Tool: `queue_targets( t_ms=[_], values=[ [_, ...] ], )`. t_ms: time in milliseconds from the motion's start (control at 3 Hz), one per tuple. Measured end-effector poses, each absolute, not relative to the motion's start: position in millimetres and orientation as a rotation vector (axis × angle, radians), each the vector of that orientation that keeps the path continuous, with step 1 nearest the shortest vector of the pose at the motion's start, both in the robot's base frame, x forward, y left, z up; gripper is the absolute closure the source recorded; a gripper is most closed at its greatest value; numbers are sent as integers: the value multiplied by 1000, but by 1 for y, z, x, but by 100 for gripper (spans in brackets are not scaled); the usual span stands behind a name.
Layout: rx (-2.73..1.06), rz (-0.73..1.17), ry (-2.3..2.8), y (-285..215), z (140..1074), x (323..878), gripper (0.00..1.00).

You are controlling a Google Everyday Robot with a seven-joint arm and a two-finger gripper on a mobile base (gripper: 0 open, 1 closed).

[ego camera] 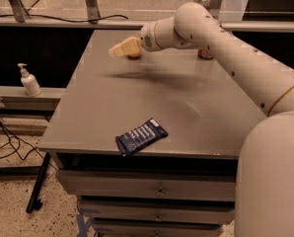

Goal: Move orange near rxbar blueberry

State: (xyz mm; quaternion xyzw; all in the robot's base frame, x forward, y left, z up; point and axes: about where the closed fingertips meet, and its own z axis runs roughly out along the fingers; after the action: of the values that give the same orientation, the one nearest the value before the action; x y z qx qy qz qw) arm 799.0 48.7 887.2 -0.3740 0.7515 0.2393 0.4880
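1. White plastic pump soap bottle (28, 80): on the ledge left of the table, off the work surface. No risk.
2. Grey flat-topped metal table (88, 107) w/ drawers below: bears all task items. No raised lip shows at the edges.
3. Cream-coloured gripper (123, 49): far-left part of the tabletop, low, right at the fruit. Open or closed: cannot tell.
4. Small round dimpled orange (134, 57): far-left of the top, mostly hidden behind the gripper, only a sliver showing. Not held; touched or just beside: cannot tell. Risk: an off-centre contact prob. sends it rolling (round, smooth top) toward the back or left edge.
5. Flat rectangular navy-blue foil-wrapped rxbar blueberry (141, 136) w/ white lettering: lies askew near the front edge, well apart from the orange. Risks: fruit set down too far fwd rolls off the front; a low approach nudges the light bar over the edge.
6. Red metal soda can (204, 55): far side, mostly hidden behind the arm. Risk: an elbow sweep clips it.
7. White jointed robot arm (236, 58): reaches in from the right, across the far half of the table.
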Motion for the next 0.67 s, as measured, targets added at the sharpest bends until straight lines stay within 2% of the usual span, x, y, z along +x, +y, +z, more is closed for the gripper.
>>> queue_targets(
  t_ms=[333,667],
  values=[
    [-849,577,1866,43,865,818,0],
    [-800,583,1891,37,847,829,18]
  ],
)
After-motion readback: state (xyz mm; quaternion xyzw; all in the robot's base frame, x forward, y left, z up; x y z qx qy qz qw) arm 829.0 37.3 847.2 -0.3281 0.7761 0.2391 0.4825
